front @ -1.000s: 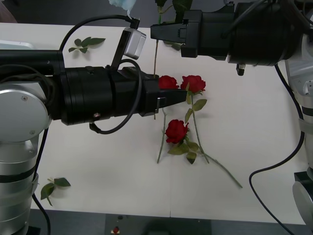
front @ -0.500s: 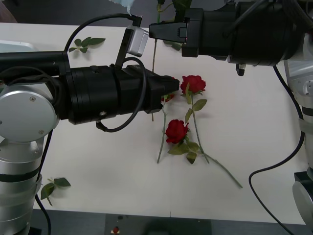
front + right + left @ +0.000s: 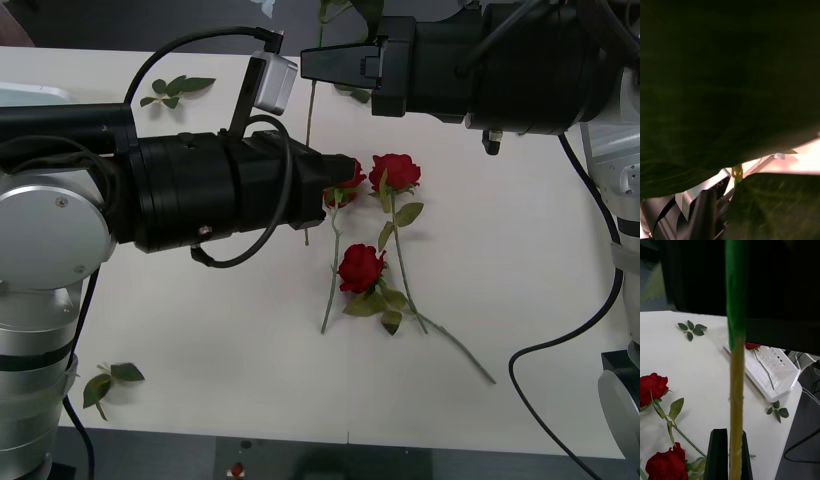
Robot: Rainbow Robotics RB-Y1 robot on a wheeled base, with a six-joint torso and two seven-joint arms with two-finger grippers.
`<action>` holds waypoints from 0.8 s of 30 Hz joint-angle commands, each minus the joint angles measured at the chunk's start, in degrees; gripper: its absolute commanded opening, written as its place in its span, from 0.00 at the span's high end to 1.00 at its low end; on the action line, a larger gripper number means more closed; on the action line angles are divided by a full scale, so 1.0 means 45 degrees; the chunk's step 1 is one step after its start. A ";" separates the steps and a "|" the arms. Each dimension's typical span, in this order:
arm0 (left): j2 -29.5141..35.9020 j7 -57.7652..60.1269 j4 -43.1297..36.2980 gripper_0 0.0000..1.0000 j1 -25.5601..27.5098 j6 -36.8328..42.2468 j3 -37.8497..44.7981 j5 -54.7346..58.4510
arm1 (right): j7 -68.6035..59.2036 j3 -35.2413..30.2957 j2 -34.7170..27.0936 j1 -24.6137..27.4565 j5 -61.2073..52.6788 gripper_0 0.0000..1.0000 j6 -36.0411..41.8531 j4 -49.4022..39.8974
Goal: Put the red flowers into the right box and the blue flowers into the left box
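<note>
Left pincer (image 3: 729, 450): clamped on a green flower stem (image 3: 735, 352). Since a second ago the left pincer has closed, now covering most of the leftmost rose (image 3: 345, 185) on the tabletop (image 3: 500, 280). Likely a flower in transit.

Red flowers (image 3: 361, 267): three at centre; a fourth (image 3: 751, 346) in the white box (image 3: 775, 375).

Right pincer (image 3: 335, 63), upper centre: grip cannot be told.

Bloom of held stem: cut off at top edge.
</note>
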 commanded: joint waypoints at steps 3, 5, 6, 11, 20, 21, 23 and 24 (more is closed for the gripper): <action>0.1053 0.0257 -0.0139 1.00 -0.0288 -0.0089 0.0794 0.1108 | 0.0079 -0.0003 0.0332 -0.0422 -0.0109 0.00 -0.0148 -0.0373; 0.1365 0.0257 -0.0139 1.00 -0.0229 -0.0089 0.1165 0.1537 | 0.0079 -0.0003 0.0332 -0.0422 -0.0109 0.00 -0.0148 -0.0373; 0.1463 0.0257 -0.0139 1.00 -0.0210 -0.0069 0.1243 0.1615 | 0.0079 -0.0003 0.0332 -0.0422 -0.0109 0.00 -0.0148 -0.0373; 0.2224 0.0257 -0.0139 1.00 -0.0034 -0.0069 0.2102 0.2280 | 0.0079 -0.0003 0.0332 -0.0422 -0.0109 0.00 -0.0148 -0.0373; 0.4060 0.0218 -0.0158 1.00 0.1431 -0.0069 0.4504 0.4057 | 0.0059 0.0017 0.0312 -0.0168 0.0028 0.00 -0.0109 -0.0236; 0.4236 0.0198 -0.0158 1.00 0.1568 -0.0050 0.4661 0.4174 | 0.0059 0.0017 0.0312 -0.0168 0.0047 0.00 -0.0089 -0.0197; 0.4881 0.0159 -0.0158 1.00 0.2154 0.0028 0.5442 0.4565 | -0.0019 -0.0003 0.0117 -0.0168 0.0262 0.00 -0.0031 -0.0158; 0.5037 0.0159 -0.0139 1.00 0.2271 0.0126 0.5637 0.4604 | -0.0058 -0.0003 0.0078 -0.0168 0.0379 0.00 -0.0011 -0.0178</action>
